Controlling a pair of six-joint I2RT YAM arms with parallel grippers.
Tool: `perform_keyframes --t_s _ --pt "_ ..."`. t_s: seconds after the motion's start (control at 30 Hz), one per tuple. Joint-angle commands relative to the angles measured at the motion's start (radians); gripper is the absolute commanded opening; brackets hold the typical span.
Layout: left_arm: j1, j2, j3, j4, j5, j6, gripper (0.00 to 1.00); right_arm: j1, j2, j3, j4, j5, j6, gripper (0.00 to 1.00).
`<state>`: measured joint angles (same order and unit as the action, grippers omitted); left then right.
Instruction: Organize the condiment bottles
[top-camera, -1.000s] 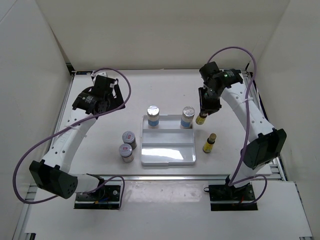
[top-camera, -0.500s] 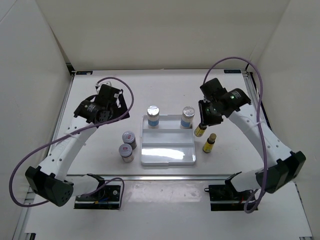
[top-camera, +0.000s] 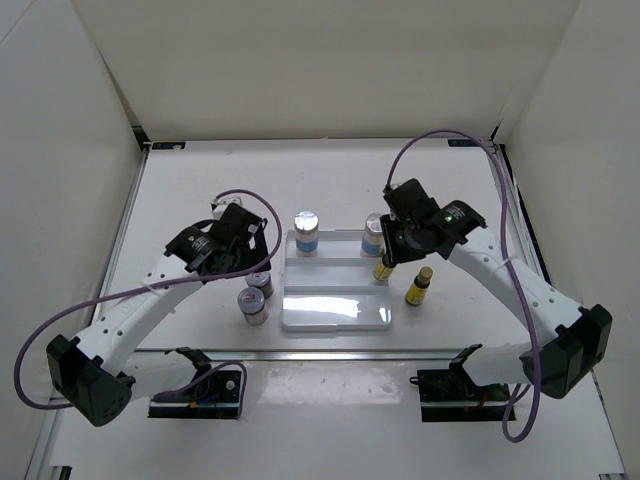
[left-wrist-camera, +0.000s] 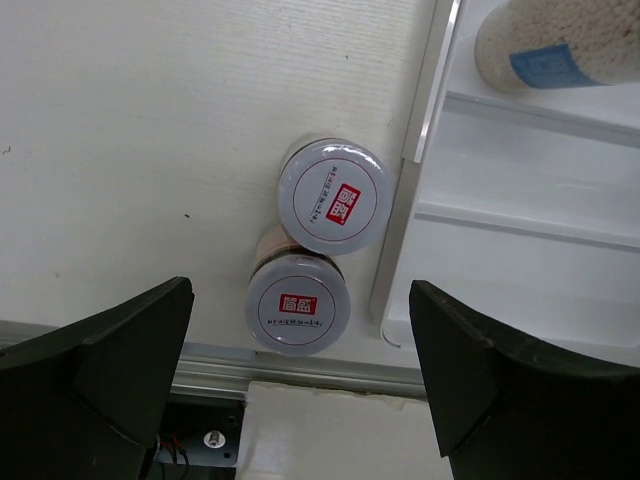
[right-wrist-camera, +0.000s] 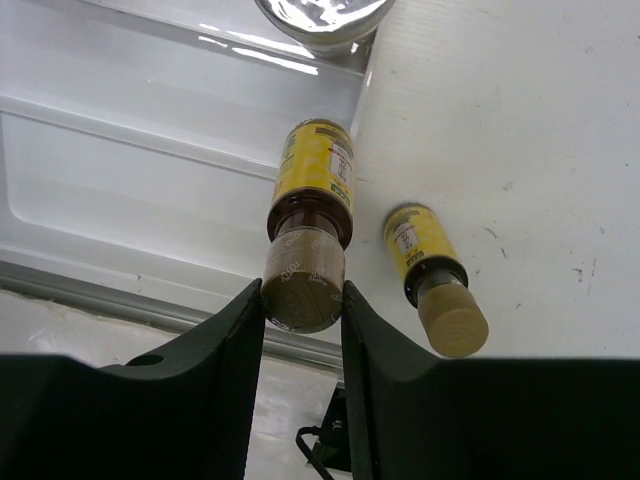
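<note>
My right gripper (top-camera: 391, 256) is shut on the cap of a small yellow bottle (right-wrist-camera: 312, 180) and holds it upright over the right edge of the white stepped tray (top-camera: 335, 312). In the right wrist view the jaws (right-wrist-camera: 303, 300) clamp the cap. The second yellow bottle (top-camera: 419, 286) stands on the table right of the tray and shows in the right wrist view (right-wrist-camera: 420, 250). My left gripper (top-camera: 245, 262) is open above two silver-lidded jars (left-wrist-camera: 333, 195) (left-wrist-camera: 298, 305) standing left of the tray. Two pale shakers (top-camera: 307, 232) (top-camera: 373, 233) stand on the tray's back step.
The tray's left rim (left-wrist-camera: 400, 230) lies right beside the two jars. A metal rail (top-camera: 330, 352) runs along the table's near edge, with both arm bases in front of it. White walls enclose the table on three sides.
The right gripper has carried the yellow bottle left and nearer, from beside the right shaker to the tray's right edge. The left gripper has moved right and nearer, over the two jars.
</note>
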<state>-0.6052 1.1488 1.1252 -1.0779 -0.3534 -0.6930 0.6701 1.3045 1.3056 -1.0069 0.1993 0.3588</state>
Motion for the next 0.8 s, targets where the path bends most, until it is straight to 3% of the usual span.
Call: perform_keyframes --t_s 0.0,0.27,0.4,0.47,0.5,0.6,0.77 --pt "-0.022 -0.058 -0.013 0.001 -0.084 -0.065 1.0 0.023 0.006 0.029 0.083 0.045 -0.007 0.0" --pt "-0.022 -0.132 -0.079 0.001 -0.073 -0.25 1.0 0.052 0.127 -0.006 0.194 0.055 -0.018 0.0" --pt "-0.031 -0.098 -0.079 0.012 -0.061 -0.211 1.0 0.052 0.154 -0.025 0.218 0.055 -0.018 0.02" --pt "-0.031 -0.074 -0.079 0.012 -0.061 -0.169 1.0 0.062 0.165 -0.034 0.218 0.055 -0.027 0.16" --pt "-0.031 -0.064 -0.079 0.012 -0.061 -0.169 1.0 0.062 0.165 -0.034 0.218 0.046 -0.027 0.39" --pt "-0.031 -0.054 -0.103 0.012 -0.07 -0.169 1.0 0.062 0.142 -0.023 0.209 0.071 -0.037 0.77" --pt "-0.041 -0.083 -0.154 0.012 -0.151 -0.224 1.0 0.072 0.003 -0.003 0.156 0.182 -0.037 0.94"
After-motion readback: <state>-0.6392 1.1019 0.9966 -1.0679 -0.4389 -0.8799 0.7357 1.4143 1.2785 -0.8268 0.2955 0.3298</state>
